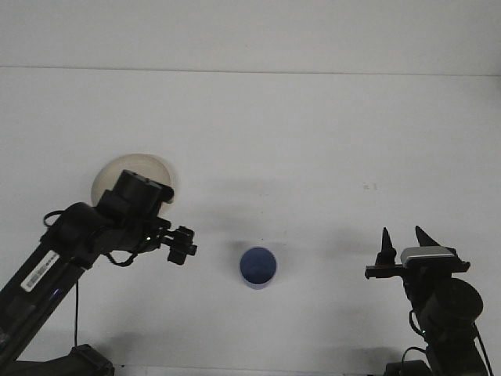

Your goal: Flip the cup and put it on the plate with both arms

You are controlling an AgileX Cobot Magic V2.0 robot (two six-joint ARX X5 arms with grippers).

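Early stage: the blue cup sits untouched on the white table, apart from the plate. The left hand, spread unreadable, is extended toward it; the right hand is held wide.

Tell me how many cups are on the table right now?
1. A single blue cup stands near the table's front centre, between the two arms, right of the left claw. The left arm covers part of the plate, so something small could hide there.
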